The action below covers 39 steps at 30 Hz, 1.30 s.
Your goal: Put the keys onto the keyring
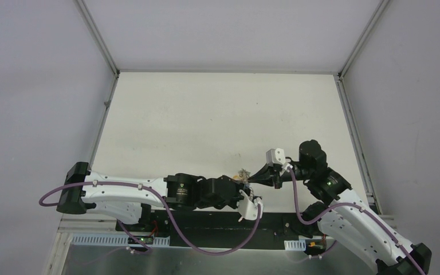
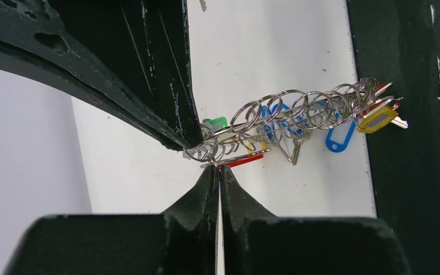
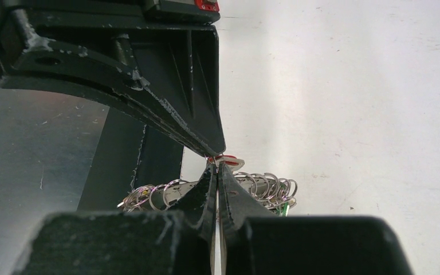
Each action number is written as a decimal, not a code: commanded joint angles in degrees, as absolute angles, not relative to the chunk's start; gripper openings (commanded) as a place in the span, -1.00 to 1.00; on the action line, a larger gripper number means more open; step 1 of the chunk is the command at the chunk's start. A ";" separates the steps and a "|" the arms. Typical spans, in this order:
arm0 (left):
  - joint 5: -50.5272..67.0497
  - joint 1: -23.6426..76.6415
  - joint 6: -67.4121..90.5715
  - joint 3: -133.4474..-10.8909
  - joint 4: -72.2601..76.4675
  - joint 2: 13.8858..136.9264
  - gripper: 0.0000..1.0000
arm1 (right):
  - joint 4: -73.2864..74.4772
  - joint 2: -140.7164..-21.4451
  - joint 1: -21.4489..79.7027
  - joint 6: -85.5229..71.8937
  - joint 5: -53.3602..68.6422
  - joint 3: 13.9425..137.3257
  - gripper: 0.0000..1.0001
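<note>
The keyring point(image 2: 298, 112) is a silver ring fringed with small rings, keys and blue point(image 2: 340, 139), yellow point(image 2: 376, 120) and green tags. It hangs well above the table between both grippers and shows as a small cluster in the top view point(image 1: 243, 173). My left gripper point(image 2: 218, 167) is shut on the small ring of the red key point(image 2: 245, 161) at the keyring's near end. My right gripper point(image 3: 216, 164) is shut, its tips at the keyring's rim point(image 3: 263, 186) next to the red key point(image 3: 227, 160). Both grippers meet tip to tip in the top view, left point(image 1: 242, 182) and right point(image 1: 252, 179). The black key cannot be made out.
A black base strip point(image 2: 412, 143) runs along the table's near edge just in front of the keyring. Aluminium rails point(image 1: 352, 126) border the white table point(image 1: 217, 114) on both sides and at the back. Purple cables loop off both arms near their bases.
</note>
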<state>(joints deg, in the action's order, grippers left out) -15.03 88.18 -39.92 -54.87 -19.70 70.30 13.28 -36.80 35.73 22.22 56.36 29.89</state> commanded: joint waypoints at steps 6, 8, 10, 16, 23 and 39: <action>-15.31 89.38 -38.68 -56.33 -22.66 71.60 -1.00 | 1.25 -33.40 35.59 17.16 51.74 29.76 -1.00; -15.09 89.38 -38.17 -56.73 -22.52 71.92 -1.00 | -1.05 -32.95 35.60 15.29 51.15 28.95 -1.00; -14.95 89.38 -37.31 -57.33 -22.27 72.13 -1.00 | -2.98 -32.56 35.60 13.45 50.56 28.31 -1.00; -14.65 89.47 -35.02 -58.18 -20.23 71.69 -0.94 | -6.31 -31.41 35.58 10.51 48.42 27.06 -1.00; -16.97 89.47 -32.15 -56.73 -17.82 69.20 -0.11 | -6.68 -30.77 35.62 9.86 47.75 26.50 -1.00; -21.70 86.50 -20.26 -52.96 -6.79 54.11 0.77 | -6.68 -29.29 35.60 9.45 47.60 25.06 -1.00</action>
<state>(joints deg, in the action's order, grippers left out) -22.48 88.58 -25.56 -50.70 -8.91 55.09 -1.48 -30.55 35.73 10.35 47.33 24.53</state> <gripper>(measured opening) 0.872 0.005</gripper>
